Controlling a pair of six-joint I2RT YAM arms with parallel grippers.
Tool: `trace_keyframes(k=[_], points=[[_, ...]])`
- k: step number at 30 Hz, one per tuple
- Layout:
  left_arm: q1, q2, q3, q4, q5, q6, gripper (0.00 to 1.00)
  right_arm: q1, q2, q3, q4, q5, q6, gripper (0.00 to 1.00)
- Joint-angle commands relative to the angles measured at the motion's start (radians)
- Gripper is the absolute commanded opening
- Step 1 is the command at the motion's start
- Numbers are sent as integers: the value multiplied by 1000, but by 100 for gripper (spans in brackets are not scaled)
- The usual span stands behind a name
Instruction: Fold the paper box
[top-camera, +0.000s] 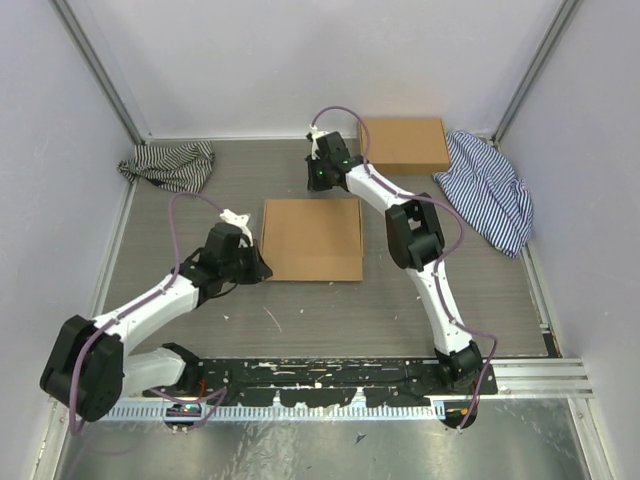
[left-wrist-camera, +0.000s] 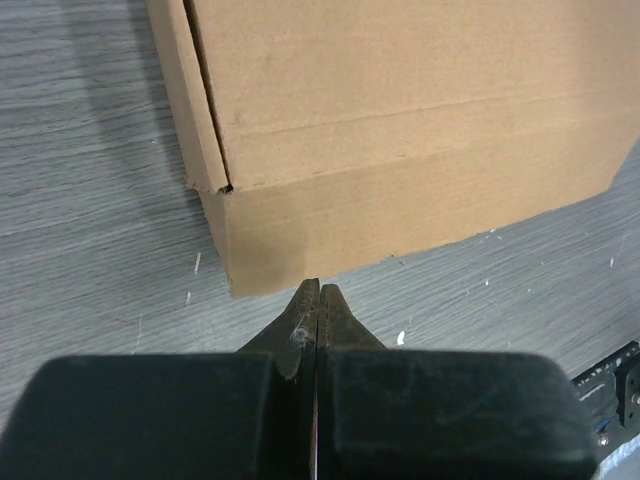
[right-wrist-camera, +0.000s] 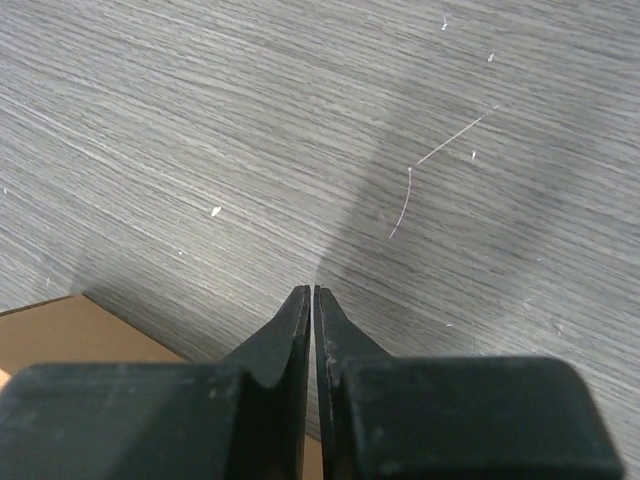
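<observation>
The paper box (top-camera: 312, 238) lies in the middle of the table as a flat, closed brown rectangular box. My left gripper (top-camera: 263, 268) is shut and empty at the box's near left corner. In the left wrist view the gripper (left-wrist-camera: 318, 286) sits just in front of the box's side wall (left-wrist-camera: 400, 210), touching or nearly touching it. My right gripper (top-camera: 316, 185) is shut and empty, just beyond the box's far edge. The right wrist view shows this gripper (right-wrist-camera: 313, 290) over bare table, with a corner of brown cardboard (right-wrist-camera: 70, 330) at lower left.
A second, ready-made brown box (top-camera: 404, 144) lies at the back right. A striped cloth (top-camera: 170, 162) is bunched at the back left, and another striped cloth (top-camera: 490, 190) lies at the right. Walls close the table on three sides.
</observation>
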Motion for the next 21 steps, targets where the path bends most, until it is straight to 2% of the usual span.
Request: trace_keyframes(k=[1, 8, 21], points=[[-1, 61, 0, 77, -1, 10, 0, -7, -21, 40, 32, -64, -26, 12], [-1, 105, -16, 156, 7, -15, 0, -9, 23, 71, -25, -141, -62, 13], [-1, 230, 0, 177, -8, -25, 0, -9, 21, 36, -88, -236, -120, 13]])
